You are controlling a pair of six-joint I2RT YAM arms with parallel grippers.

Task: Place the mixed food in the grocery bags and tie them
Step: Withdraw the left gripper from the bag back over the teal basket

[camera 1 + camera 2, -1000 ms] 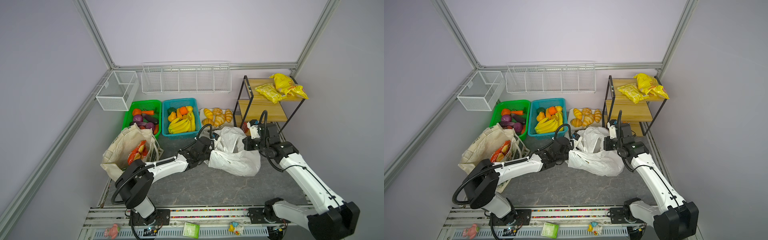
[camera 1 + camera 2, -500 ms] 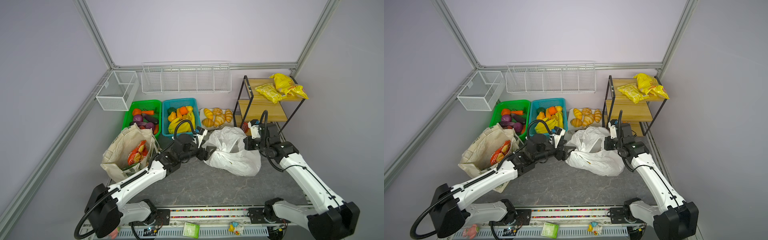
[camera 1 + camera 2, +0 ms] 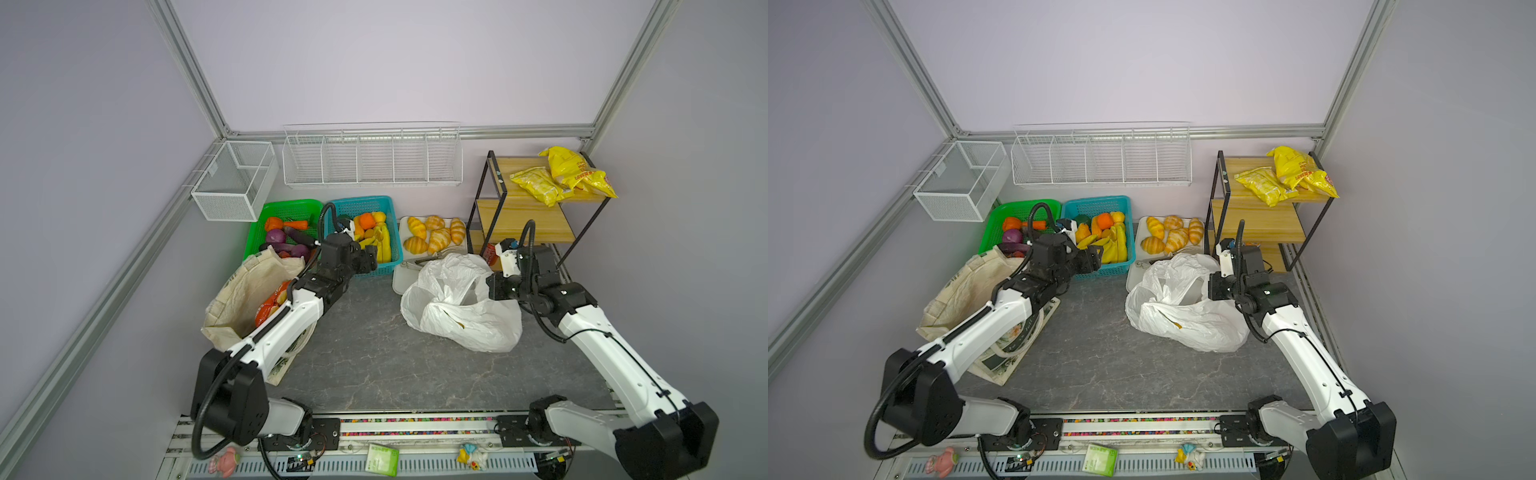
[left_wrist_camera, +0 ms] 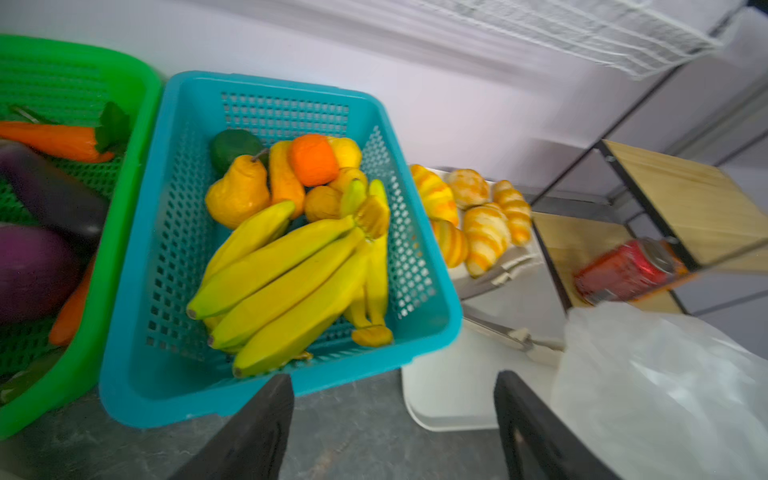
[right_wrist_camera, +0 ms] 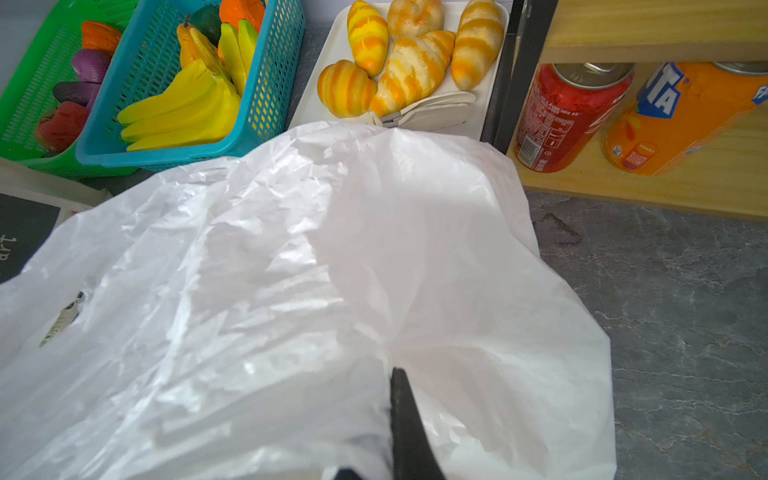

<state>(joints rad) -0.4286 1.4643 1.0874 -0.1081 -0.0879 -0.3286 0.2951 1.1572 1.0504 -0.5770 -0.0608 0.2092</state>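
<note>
Left jaws gape empty before the teal basket (image 4: 137,257) of toy fruits (image 4: 313,160); right jaws pinch the white plastic bag (image 3: 469,320) at its edge. The canvas tote (image 3: 245,291), red packet (image 3: 270,301) inside, lies to the left of the left jaws.

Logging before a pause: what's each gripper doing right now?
Left gripper: open, empty.
Right gripper: closed on the white plastic bag.
</note>
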